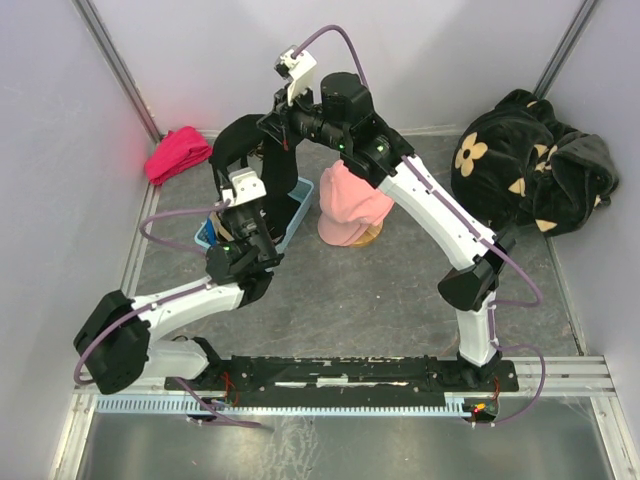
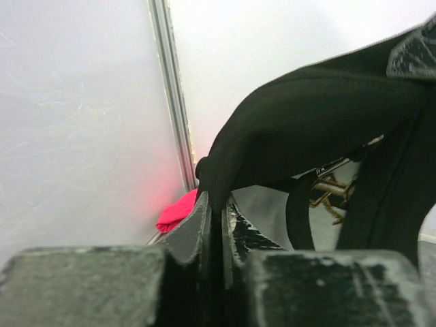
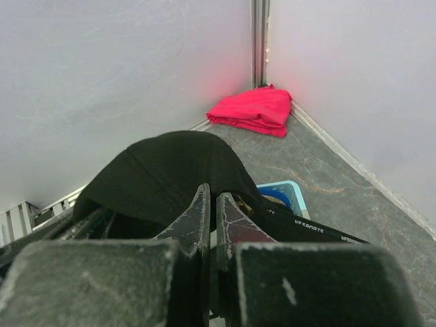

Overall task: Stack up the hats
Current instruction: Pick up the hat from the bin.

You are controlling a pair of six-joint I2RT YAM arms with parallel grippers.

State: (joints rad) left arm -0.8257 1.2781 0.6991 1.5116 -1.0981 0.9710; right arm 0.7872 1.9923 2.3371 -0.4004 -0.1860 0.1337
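A black cap [image 1: 238, 150] hangs in the air at the back left, above a light blue basket [image 1: 297, 222]. My left gripper [image 1: 240, 172] is shut on the cap's edge [image 2: 225, 178] from below. My right gripper [image 1: 277, 122] is shut on the same cap [image 3: 170, 170] from the right. A black band with white lettering [image 3: 315, 225] runs under the cap over the basket [image 3: 291, 191]; I cannot tell whether it belongs to this cap. A pink cap [image 1: 348, 200] sits on a tan cap [image 1: 368, 238] right of the basket. Something bright blue [image 3: 276, 195] lies in the basket.
A red-pink cloth bundle [image 1: 178, 153] lies in the back left corner and also shows in the right wrist view [image 3: 253, 109]. A big black plush fabric with beige flowers [image 1: 530, 160] fills the back right corner. Walls enclose the table on three sides.
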